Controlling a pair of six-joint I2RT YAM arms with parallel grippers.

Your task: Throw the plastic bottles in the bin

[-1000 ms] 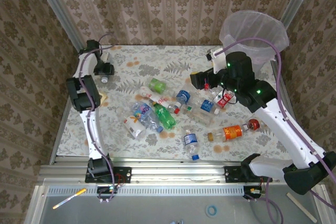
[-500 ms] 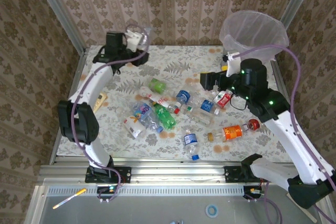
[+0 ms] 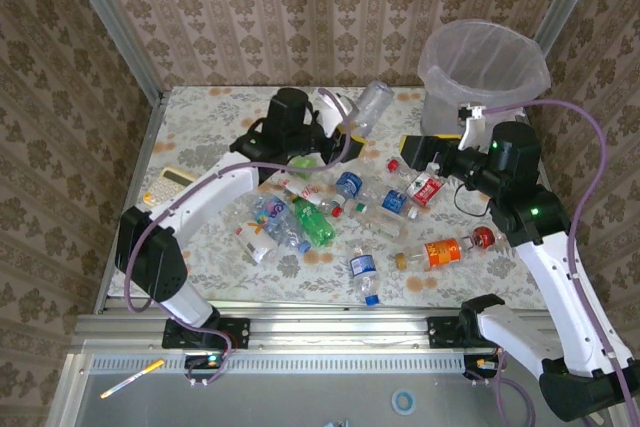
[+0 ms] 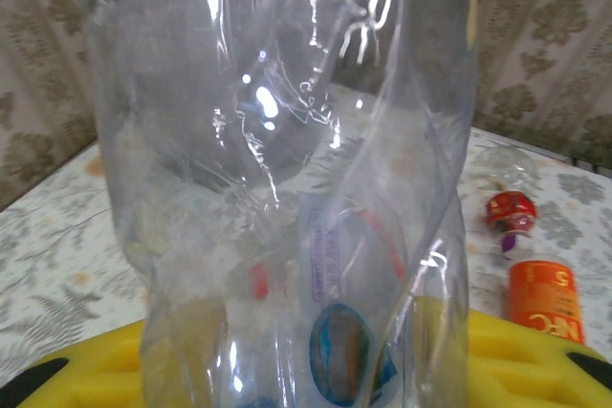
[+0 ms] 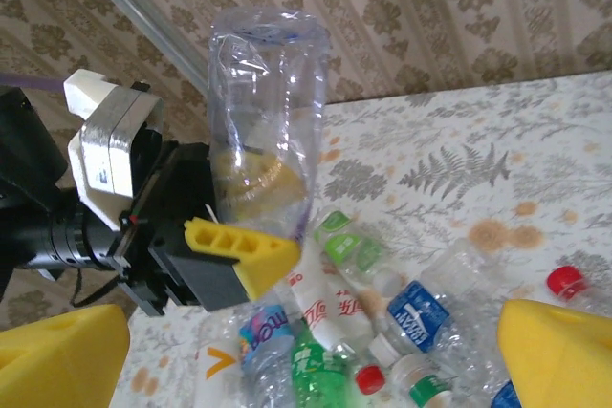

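as the left tool (image 3: 350, 131) pinches it, a clear bottle (image 3: 372, 107) hangs over the desk (image 3: 200, 237), left of the bin (image 3: 485, 72)
other plastic bottles (image 3: 330, 212) lie scattered below; the right tool (image 3: 414, 151) hangs spread beside them.

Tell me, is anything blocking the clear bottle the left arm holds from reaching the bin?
Nothing visible does. The left gripper holds the clear bottle up in the air, and only bare table lies between it and the bin. The open right gripper sits close beside that path, on the near side.
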